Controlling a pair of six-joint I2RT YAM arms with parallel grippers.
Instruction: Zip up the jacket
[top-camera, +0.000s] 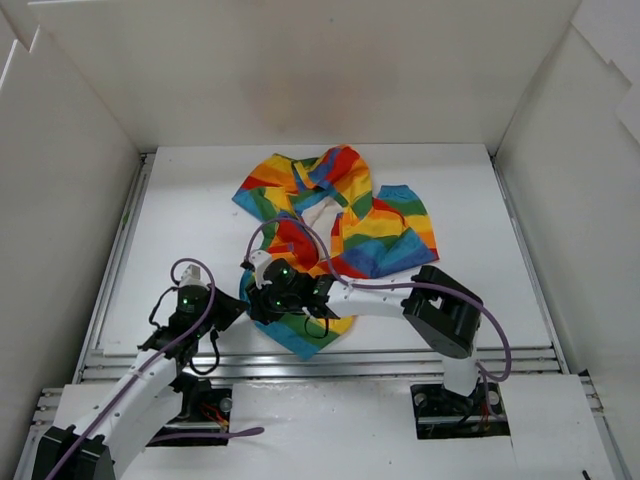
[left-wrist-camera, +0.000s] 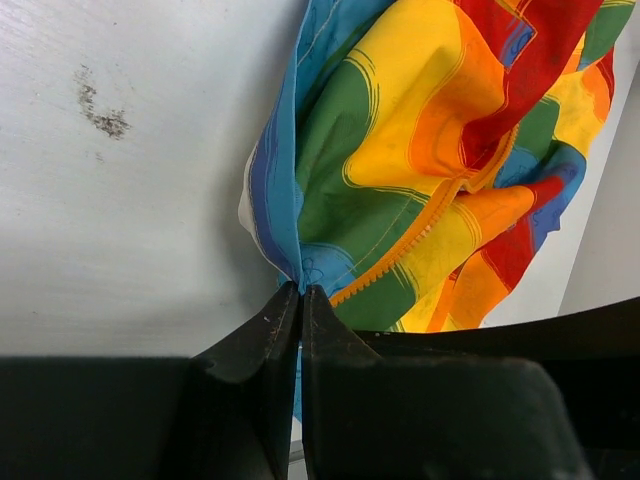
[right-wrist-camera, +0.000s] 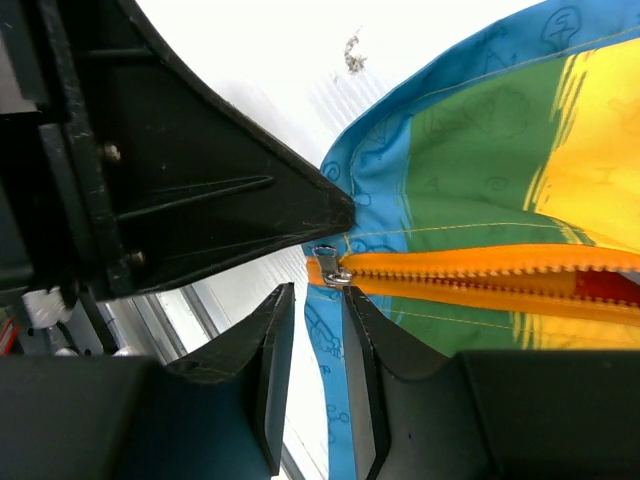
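jacket on table | left claw, right claw seemingly at near hem

Rumpled rainbow-striped jacket on white table, zipper slider at blue hem.

left arm slants up and right from its base at the near left, green light lit at the wrist. left gripper points right, its 2 fingers pressed flat together, pinching a blue edge of the jacket. right arm rises from its base, folds sharply at the elbow, and the forearm runs left toward the left arm, with a green light at that wrist too. right gripper sits tip to tip just beside the left one. its 2 fingers stand a narrow slit apart with cloth showing in the slit; clamped or not, cannot tell.
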